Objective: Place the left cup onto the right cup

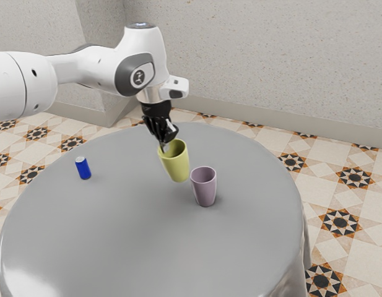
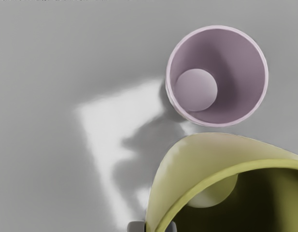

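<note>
The black gripper [image 1: 168, 143] is clamped on the rim of the yellow-green cup [image 1: 174, 161], one finger inside the mouth and one outside, holding it tilted over the grey round table [image 1: 116, 241]. The purple cup [image 1: 204, 185] stands upright on the table just beside the held cup, on the exterior view's right. In the wrist view its open mouth [image 2: 216, 75] lies just past the yellow-green rim [image 2: 197, 159]. A small blue can [image 1: 83, 167] stands well apart on the exterior view's left.

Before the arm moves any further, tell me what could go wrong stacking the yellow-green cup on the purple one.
1. The yellow-green cup hangs tilted, its base close beside the purple cup and its rim; a sideways move now could knock the purple cup over.
2. The gripper pinches only the held cup's rim, so it might slip or swing.
3. Released while tilted, it may land crooked.
</note>
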You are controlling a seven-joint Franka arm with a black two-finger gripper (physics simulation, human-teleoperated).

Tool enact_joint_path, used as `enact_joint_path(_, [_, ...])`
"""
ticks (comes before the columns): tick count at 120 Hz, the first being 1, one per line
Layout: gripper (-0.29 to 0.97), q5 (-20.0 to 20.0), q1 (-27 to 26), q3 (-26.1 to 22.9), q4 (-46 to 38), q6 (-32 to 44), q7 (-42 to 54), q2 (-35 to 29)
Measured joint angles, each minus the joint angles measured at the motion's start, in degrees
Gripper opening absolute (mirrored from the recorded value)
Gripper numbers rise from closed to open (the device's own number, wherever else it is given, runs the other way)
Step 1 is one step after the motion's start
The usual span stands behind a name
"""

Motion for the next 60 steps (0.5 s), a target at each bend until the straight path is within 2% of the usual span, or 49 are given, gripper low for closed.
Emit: enact_joint_path(60, [-0.11, -0.06, -1.5, -0.75, 3.23, -0.13, -0.04, 0.93])
